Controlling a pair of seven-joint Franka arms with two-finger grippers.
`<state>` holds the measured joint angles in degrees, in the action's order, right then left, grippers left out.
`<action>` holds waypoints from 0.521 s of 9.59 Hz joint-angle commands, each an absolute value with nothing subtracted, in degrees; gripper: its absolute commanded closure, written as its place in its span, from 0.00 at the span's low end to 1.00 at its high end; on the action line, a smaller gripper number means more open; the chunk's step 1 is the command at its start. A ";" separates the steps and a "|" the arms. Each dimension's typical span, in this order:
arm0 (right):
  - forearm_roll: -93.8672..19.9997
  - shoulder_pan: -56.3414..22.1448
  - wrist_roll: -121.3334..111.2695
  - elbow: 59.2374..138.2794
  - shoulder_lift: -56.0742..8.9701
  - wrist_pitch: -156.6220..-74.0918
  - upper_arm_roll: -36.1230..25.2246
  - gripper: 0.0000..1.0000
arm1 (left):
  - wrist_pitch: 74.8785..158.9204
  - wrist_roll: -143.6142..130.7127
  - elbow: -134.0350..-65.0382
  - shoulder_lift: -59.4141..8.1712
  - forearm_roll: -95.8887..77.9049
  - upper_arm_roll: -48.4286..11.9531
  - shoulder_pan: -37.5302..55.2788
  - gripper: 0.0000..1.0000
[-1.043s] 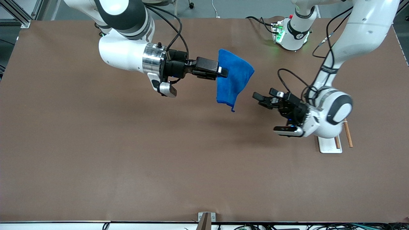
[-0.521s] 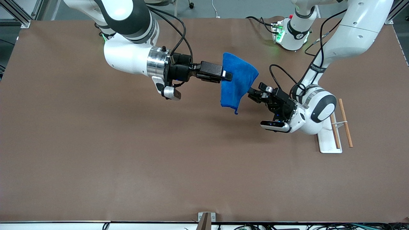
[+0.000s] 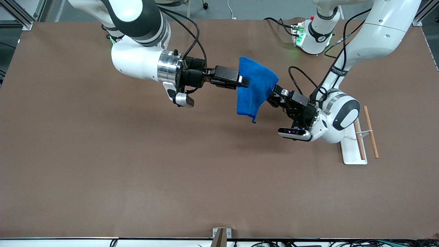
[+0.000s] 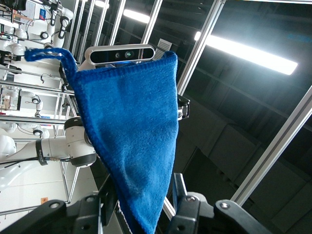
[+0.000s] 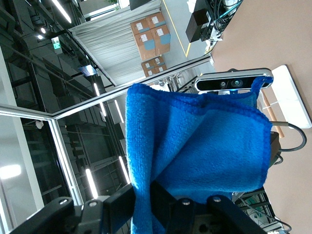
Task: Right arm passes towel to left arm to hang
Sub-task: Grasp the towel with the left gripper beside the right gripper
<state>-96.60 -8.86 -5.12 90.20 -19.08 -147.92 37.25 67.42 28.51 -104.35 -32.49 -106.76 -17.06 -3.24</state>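
Front view: blue microfibre towel (image 3: 255,87) hanging mid-air, upper centre of frame, pinched tight by right gripper (image 3: 244,81). Left gripper (image 3: 271,98) half-open, fingers straddling the towel's edge, not yet clamped. Soft, light, floppy; best gripped at the stitched hem.

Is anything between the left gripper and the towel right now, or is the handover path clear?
Nothing visible stands between them. The left gripper is already at the towel, the cloth's edge between its fingers, while the right gripper is shut on the towel, holding it up over the table.
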 commanded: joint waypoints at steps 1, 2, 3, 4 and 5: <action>-98.00 -8.96 -6.07 89.03 -19.69 -148.54 37.53 1.00 | 68.20 28.48 -105.73 -32.43 -107.40 -16.88 -3.34 0.92; -98.00 -8.88 -6.06 89.03 -19.69 -148.54 37.53 1.00 | 68.46 28.48 -105.73 -32.34 -107.49 -16.88 -3.60 1.00; -98.00 -8.88 -6.06 89.03 -19.69 -148.54 37.53 1.00 | 68.47 28.48 -105.38 -32.34 -107.49 -16.88 -3.69 1.00; -98.00 -8.88 -5.98 89.03 -19.69 -148.54 37.53 1.00 | 68.64 28.48 -105.21 -32.26 -107.49 -16.88 -3.60 1.00; -97.91 -8.62 -5.63 89.03 -19.69 -148.45 37.53 1.00 | 69.25 28.48 -105.21 -32.26 -107.49 -16.88 -3.60 1.00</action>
